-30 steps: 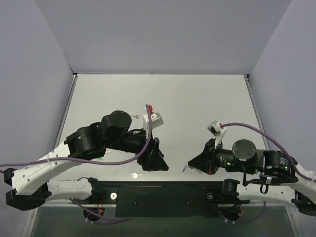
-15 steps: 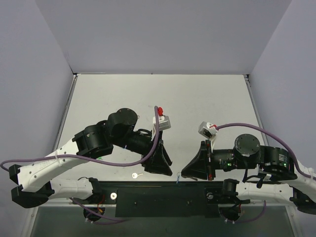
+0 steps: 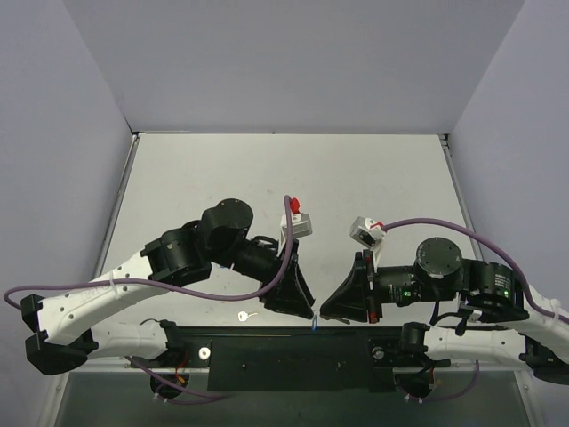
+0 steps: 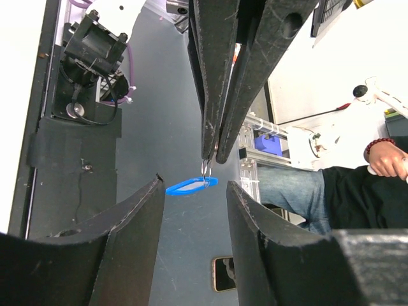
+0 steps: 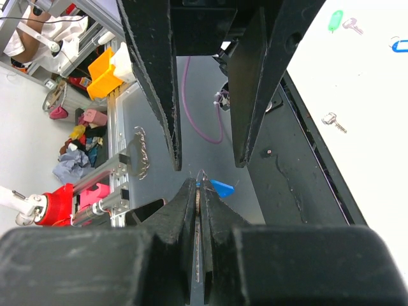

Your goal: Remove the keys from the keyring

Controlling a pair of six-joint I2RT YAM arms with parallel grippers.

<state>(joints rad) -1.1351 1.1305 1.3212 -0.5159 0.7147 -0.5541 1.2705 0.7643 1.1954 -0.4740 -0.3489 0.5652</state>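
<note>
pinching the keyring [image 4: 191,185] by its thin metal ring [image 4: 206,168], the right gripper [image 5: 199,183] has its fingers pressed together. the keyring hangs in the air just past the near edge of the table [image 3: 356,178]. the left gripper [image 4: 195,185] fingers stand apart, flanking it without contact.

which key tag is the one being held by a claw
The bright-blue tag, dangling by its ring from the shut right claw; the green tag lies loose on the table.
</note>
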